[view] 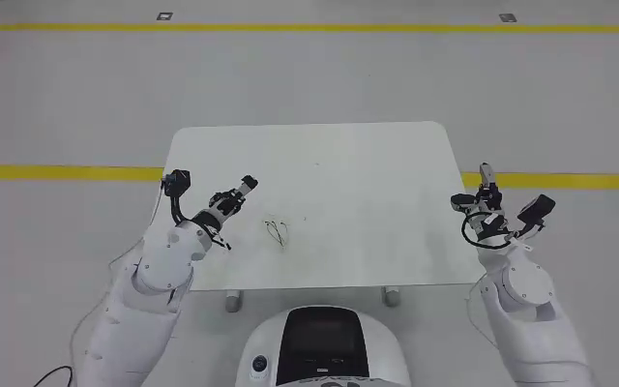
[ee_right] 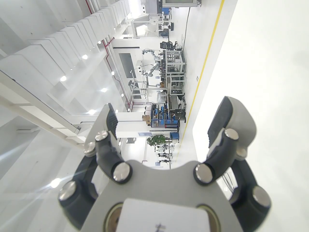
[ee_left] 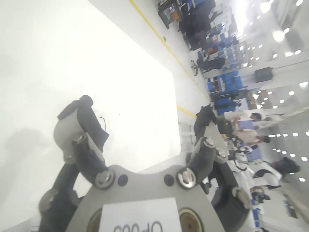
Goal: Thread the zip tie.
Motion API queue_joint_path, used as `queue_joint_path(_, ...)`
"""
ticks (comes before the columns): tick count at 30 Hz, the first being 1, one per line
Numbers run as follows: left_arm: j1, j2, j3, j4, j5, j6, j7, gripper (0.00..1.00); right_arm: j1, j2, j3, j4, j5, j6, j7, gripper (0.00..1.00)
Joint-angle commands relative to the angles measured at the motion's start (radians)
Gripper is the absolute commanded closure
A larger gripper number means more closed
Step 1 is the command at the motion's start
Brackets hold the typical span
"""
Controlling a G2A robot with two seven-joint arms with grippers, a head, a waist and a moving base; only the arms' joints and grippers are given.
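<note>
White desk [view: 387,164] with the left claw [ee_left: 144,107] gaping wide over its left part, the right claw [ee_right: 167,105] gaping wide off its right edge, and the zip tie [view: 277,230] lying near the front as thin dark loops.

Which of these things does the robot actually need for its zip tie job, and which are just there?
For the job: zip tie, left gripper, right gripper.
Just there: table, yellow floor line.

Left gripper [view: 238,191] at eight o'clock, jaws apart, aims toward two. Right gripper [view: 472,189] at four o'clock, jaws apart, aims toward ten.
</note>
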Motion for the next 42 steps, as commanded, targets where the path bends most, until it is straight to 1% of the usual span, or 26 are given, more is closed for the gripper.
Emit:
queue_joint_path(1,-0.038,-0.001,0.037,0.019,0.113,0.021,-0.022,0.00,0.000,0.000,0.000,0.000,0.000,0.000,0.000,0.00)
queue_joint_path(2,-0.048,-0.003,0.045,0.043,0.131,0.021,-0.037,0.00,0.000,0.000,0.000,0.000,0.000,0.000,0.000,0.00)
queue_joint_path(3,-0.061,-0.007,0.058,0.050,0.145,0.021,-0.066,0.00,0.000,0.000,0.000,0.000,0.000,0.000,0.000,0.00)
queue_joint_path(15,-0.061,-0.007,0.058,0.050,0.145,0.021,-0.066,0.00,0.000,0.000,0.000,0.000,0.000,0.000,0.000,0.00)
queue_joint_path(16,-0.070,-0.006,0.058,0.045,0.165,0.021,-0.069,0.00,0.000,0.000,0.000,0.000,0.000,0.000,0.000,0.00)
queue_joint_path(17,-0.089,-0.004,0.062,0.044,0.205,0.021,-0.092,0.00,0.000,0.000,0.000,0.000,0.000,0.000,0.000,0.00)
queue_joint_path(19,-0.138,-0.004,0.075,0.053,0.260,0.021,-0.171,0.00,0.000,0.000,0.000,0.000,0.000,0.000,0.000,0.00)
queue_joint_path(20,-0.174,-0.007,0.082,0.062,0.280,0.021,-0.221,0.00,0.000,0.000,0.000,0.000,0.000,0.000,0.000,0.00)
queue_joint_path(21,-0.204,-0.009,0.096,0.076,0.323,0.021,-0.279,0.00,0.000,0.000,0.000,0.000,0.000,0.000,0.000,0.00)
queue_joint_path(22,-0.236,-0.012,0.109,0.077,0.361,0.021,-0.315,0.00,0.000,0.000,0.000,0.000,0.000,0.000,0.000,0.00)
queue_joint_path(23,-0.261,-0.017,0.120,0.088,0.388,0.021,-0.346,0.00,0.000,0.000,0.000,0.000,0.000,0.000,0.000,0.00)
queue_joint_path(24,-0.300,-0.024,0.144,0.109,0.467,0.021,-0.420,0.00,0.000,0.000,0.000,0.000,0.000,0.000,0.000,0.00)
queue_joint_path(25,-0.328,-0.032,0.162,0.115,0.505,0.021,-0.463,0.00,0.000,0.000,0.000,0.000,0.000,0.000,0.000,0.00)
queue_joint_path(26,-0.350,-0.041,0.175,0.143,0.539,0.021,-0.523,0.00,0.000,0.000,0.000,0.000,0.000,0.000,0.000,0.00)
queue_joint_path(27,-0.386,-0.054,0.198,0.165,0.594,0.021,-0.599,0.00,0.000,0.000,0.000,0.000,0.000,0.000,0.000,0.00)
queue_joint_path(29,-0.416,-0.080,0.208,0.207,0.607,0.021,-0.672,0.00,0.000,0.000,0.000,0.000,0.000,0.000,0.000,0.00)
queue_joint_path(42,-0.416,-0.080,0.208,0.207,0.607,0.021,-0.672,0.00,0.000,0.000,0.000,0.000,0.000,0.000,0.000,0.00)
